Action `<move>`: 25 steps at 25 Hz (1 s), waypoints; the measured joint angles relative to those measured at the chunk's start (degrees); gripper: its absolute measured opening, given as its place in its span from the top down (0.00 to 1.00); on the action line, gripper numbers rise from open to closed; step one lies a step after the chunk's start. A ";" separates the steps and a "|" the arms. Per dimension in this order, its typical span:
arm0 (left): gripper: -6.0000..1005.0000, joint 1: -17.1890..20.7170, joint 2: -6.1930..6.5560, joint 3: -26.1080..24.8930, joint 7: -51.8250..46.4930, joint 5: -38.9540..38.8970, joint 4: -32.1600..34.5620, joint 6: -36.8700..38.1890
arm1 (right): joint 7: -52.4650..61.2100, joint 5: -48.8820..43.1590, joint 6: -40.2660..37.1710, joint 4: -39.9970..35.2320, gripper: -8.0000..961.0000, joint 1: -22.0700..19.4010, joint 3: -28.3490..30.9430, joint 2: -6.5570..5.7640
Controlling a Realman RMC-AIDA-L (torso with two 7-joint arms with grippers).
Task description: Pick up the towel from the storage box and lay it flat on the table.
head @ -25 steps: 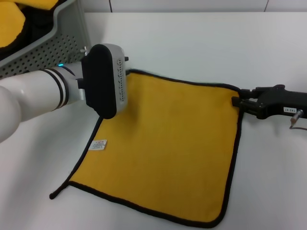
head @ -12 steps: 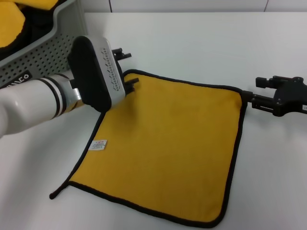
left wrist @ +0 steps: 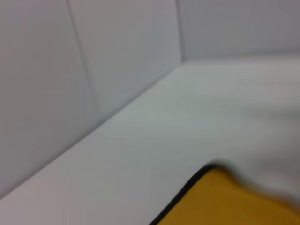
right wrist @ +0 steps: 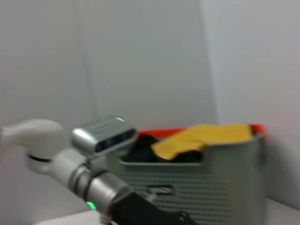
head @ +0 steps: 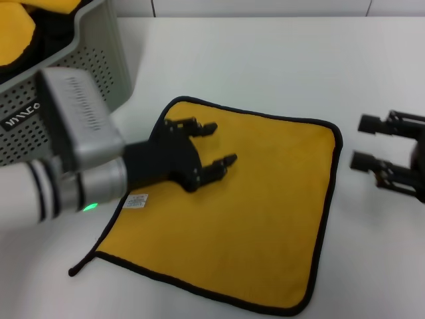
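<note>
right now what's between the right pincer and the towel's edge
Only bare white table. In the head view the open right pincer sits just off the towel, with nothing in the gap.

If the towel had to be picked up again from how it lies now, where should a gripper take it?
Probably by a corner, from above. The towel lies flat on the table, so only its black edging offers a pinchable lip. The far right corner is nearest the open right gripper; the open left gripper is above the far left part.
</note>
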 joint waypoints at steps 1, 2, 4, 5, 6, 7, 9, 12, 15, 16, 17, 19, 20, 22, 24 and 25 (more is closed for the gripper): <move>0.41 0.62 0.01 -1.34 0.43 -1.33 -0.40 3.36 | -0.18 -0.03 -3.10 0.30 0.41 -0.03 0.59 -0.55; 0.41 1.04 0.00 -3.12 1.06 -2.90 -1.27 7.39 | -0.26 -0.04 -4.77 0.41 0.41 -0.07 0.81 -0.81; 0.42 1.34 -0.01 -5.93 2.01 -5.45 -3.58 13.97 | -0.84 -0.04 -9.40 0.56 0.41 -0.28 1.25 -1.39; 0.42 1.16 -0.01 -8.29 2.42 -7.37 -6.04 18.75 | -1.65 -0.11 -12.36 0.57 0.41 -0.40 1.36 -1.57; 0.42 0.80 0.00 -10.17 2.57 -8.64 -8.31 22.27 | -2.24 -0.16 -14.00 0.57 0.41 -0.47 1.41 -1.64; 0.42 -0.09 0.01 -12.27 2.86 -9.84 -11.22 26.26 | -2.94 -0.24 -16.16 0.58 0.41 -0.48 1.41 -1.65; 0.42 -2.53 0.08 -16.84 5.04 -11.16 -18.38 35.63 | -3.70 -0.39 -19.42 0.58 0.41 -0.49 1.46 -1.66; 0.42 -6.17 0.48 -22.06 12.43 -10.59 -28.43 47.32 | -4.02 -0.54 -23.30 0.38 0.42 -0.48 1.52 -1.68; 0.42 -7.20 0.71 -24.50 16.14 -10.35 -34.05 51.27 | -4.10 -0.75 -25.15 0.38 0.42 -0.33 1.53 -1.68; 0.42 -7.09 0.74 -24.67 16.48 -10.34 -34.56 51.43 | -4.10 -0.96 -25.40 0.39 0.42 -0.34 1.54 -1.66; 0.42 -6.79 0.71 -24.67 16.65 -10.34 -34.83 51.49 | -4.11 -1.06 -25.61 0.34 0.42 -0.40 1.54 -1.61; 0.42 -6.06 0.46 -24.69 17.04 -10.33 -35.19 51.58 | -4.12 -1.07 -25.63 0.32 0.42 -0.42 1.55 -1.54; 0.42 -5.71 0.36 -24.63 17.40 -10.33 -35.27 51.66 | -4.12 -1.07 -25.65 0.34 0.42 -0.40 1.56 -1.53; 0.41 -5.28 0.20 -24.30 18.54 -10.35 -35.86 52.03 | -4.13 -1.09 -25.68 0.50 0.42 -0.29 1.56 -1.45; 0.41 -5.46 0.11 -24.10 20.06 -10.59 -37.28 52.63 | -4.47 -1.61 -25.67 0.60 0.42 -0.23 1.55 -1.21; 0.41 -5.70 0.06 -24.09 21.05 -10.77 -38.32 53.03 | -4.84 -2.03 -25.65 0.67 0.42 -0.19 1.54 -1.01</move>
